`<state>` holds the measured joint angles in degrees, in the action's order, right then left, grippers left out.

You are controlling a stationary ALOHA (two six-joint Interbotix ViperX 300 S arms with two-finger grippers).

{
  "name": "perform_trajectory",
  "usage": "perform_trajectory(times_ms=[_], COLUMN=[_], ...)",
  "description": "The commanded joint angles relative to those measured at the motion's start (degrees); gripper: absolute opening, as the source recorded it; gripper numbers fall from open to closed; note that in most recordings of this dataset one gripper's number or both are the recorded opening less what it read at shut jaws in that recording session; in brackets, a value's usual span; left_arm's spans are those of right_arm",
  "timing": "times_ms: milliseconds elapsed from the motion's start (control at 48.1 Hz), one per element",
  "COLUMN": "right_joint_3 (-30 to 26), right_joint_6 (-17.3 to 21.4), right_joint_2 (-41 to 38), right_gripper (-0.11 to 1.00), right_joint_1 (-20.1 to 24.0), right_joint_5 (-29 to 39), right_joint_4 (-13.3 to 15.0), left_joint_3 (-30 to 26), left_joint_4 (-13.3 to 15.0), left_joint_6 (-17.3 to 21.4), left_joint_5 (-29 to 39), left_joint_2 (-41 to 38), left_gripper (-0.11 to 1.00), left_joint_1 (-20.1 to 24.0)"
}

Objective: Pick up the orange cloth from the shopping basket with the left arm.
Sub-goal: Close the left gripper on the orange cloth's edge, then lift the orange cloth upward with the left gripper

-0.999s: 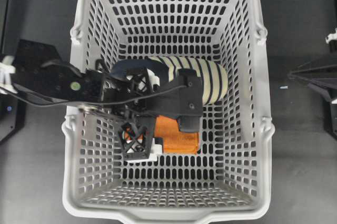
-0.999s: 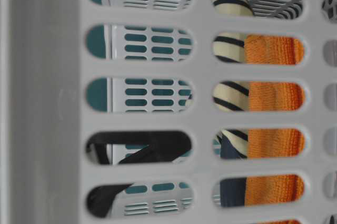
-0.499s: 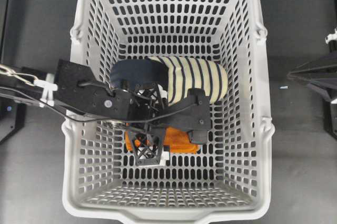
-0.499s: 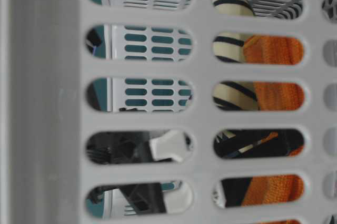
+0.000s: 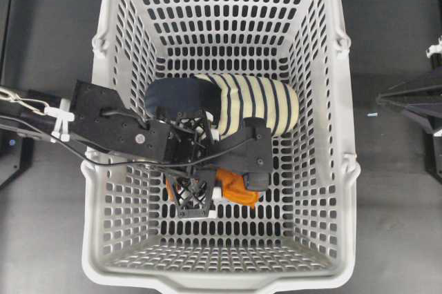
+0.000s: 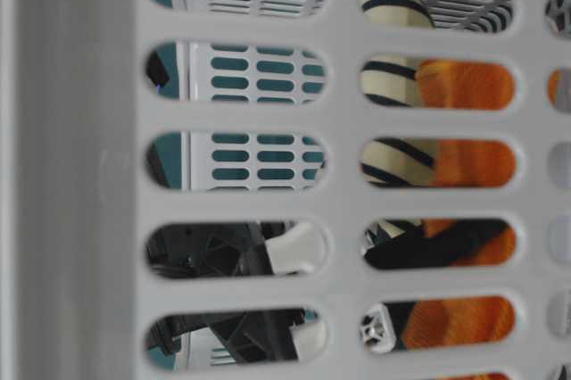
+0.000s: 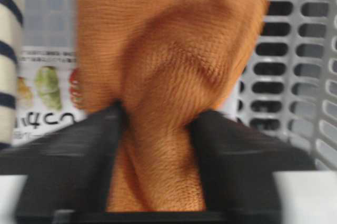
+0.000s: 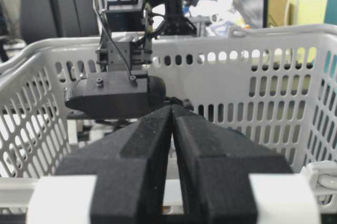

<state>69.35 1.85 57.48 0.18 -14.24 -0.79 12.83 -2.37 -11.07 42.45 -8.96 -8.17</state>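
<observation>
Overhead looks down; table-level hugs shopping basket (image 6: 80, 219) wall.

A dark table with one grey basket on it

The table (image 5: 48, 25) has a dark, matte surface, and it shows on both sides of the shopping basket (image 5: 101, 87), which stands directly on it and fills the middle of the overhead view. The basket is light grey plastic with slotted walls, a slotted base and a thick rim, and its near edge reaches the bottom of the picture. On the right part of the table, well apart from the basket, there is a small pale mark (image 5: 372, 114); what it is cannot be told.
</observation>
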Motion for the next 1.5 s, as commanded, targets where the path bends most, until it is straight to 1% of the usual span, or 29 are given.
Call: perform_trajectory(times_ms=[0,42,83,166,270,520,645,749,915,1477], right_joint_3=[-0.44,-0.44,-0.44,-0.44,-0.53,-0.44,-0.35,-0.35,-0.35,-0.26], right_joint_6=[0.0,0.0,0.0,0.0,0.0,0.0,0.0,0.0,0.0,0.0], right_joint_2=[-0.26,-0.26,-0.26,-0.26,-0.09,0.7,1.05,1.49,2.11,2.81], right_gripper=[0.0,0.0,0.0,0.0,0.0,0.0,0.0,0.0,0.0,0.0], right_joint_1=[-0.09,-0.09,0.0,-0.09,0.0,-0.09,-0.09,-0.09,-0.09,0.0], right_joint_5=[-0.35,-0.35,-0.35,-0.35,-0.35,-0.18,0.44,0.62,0.62,2.11], right_joint_4=[-0.18,-0.18,-0.18,-0.18,-0.18,-0.18,-0.18,-0.18,-0.18,-0.18], left_joint_3=[-1.32,-1.93,-2.64,-4.92,-9.4,-25.4,-31.55,-34.54,-35.6,-35.33], left_joint_4=[-0.09,-0.09,-0.09,-0.18,-0.18,-0.18,-0.18,-0.18,-0.18,-0.18], left_joint_6=[0.18,0.18,0.18,0.18,0.18,0.18,0.18,0.26,0.26,0.26], left_joint_5=[0.88,1.76,2.81,5.89,10.81,25.22,29.79,31.99,32.43,32.26], left_joint_2=[2.2,3.16,4.04,5.8,8.0,11.16,10.81,9.84,9.05,8.88], left_gripper=[0.29,0.18,0.12,0.12,0.12,0.12,0.12,0.12,0.12,0.12], left_joint_1=[0.18,0.35,0.62,1.05,1.49,2.02,2.2,2.55,3.08,3.78])
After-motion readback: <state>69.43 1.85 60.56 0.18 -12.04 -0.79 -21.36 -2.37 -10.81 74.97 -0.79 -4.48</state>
